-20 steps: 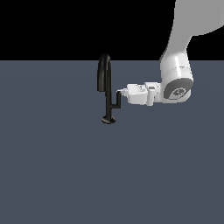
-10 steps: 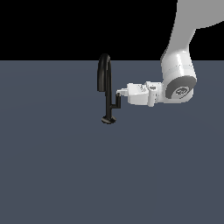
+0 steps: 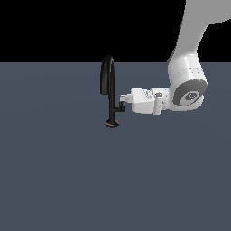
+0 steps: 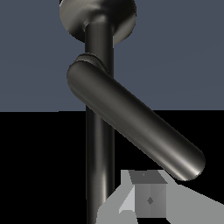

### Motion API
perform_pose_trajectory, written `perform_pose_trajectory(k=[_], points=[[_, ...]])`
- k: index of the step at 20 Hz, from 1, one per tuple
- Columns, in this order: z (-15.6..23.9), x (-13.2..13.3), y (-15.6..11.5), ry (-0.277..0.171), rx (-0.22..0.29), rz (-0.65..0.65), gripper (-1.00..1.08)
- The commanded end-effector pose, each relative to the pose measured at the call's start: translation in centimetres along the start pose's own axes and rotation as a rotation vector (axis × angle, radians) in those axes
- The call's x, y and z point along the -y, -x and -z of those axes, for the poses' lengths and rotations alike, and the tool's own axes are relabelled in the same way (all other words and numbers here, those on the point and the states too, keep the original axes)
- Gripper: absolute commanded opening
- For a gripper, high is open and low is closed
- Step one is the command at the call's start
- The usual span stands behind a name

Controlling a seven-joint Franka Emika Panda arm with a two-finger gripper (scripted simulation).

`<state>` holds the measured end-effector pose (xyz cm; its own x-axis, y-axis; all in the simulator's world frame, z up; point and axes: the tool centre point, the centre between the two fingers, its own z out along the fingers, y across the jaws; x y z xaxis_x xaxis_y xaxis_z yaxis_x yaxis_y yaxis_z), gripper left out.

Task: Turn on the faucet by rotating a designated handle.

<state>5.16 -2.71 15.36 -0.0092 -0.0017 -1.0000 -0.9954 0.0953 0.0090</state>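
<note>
The slim black faucet (image 3: 108, 81) stands on the grey floor with its arched spout on top and a round base disc (image 3: 112, 123). Its handle (image 3: 119, 108) branches off the stem toward the exterior view's right and ends in a short upright tip. My gripper (image 3: 122, 98) reaches in horizontally from that side, its fingertips just above the handle's tip and close to the stem. The fingers look pressed together with nothing between them. In the wrist view the faucet's stem (image 4: 99, 140) and the handle (image 4: 135, 122) fill the picture, with the gripper (image 4: 148, 200) close to the bar's free end.
The white arm (image 3: 187, 90) comes down from the upper part of the exterior view's right. The flat grey floor (image 3: 58, 171) spreads around the faucet.
</note>
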Motion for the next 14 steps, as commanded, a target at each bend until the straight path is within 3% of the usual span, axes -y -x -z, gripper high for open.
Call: perform_pose_trajectory(k=[1,4,14], points=[[0.0,-1.5,-1.4,0.004,0.002,-0.023,-1.0],[0.0,-1.0,-0.4,0.002,0.001,-0.002,-1.0],[0.0,-3.8,-6.6,0.005,0.002,-0.022,-1.0]])
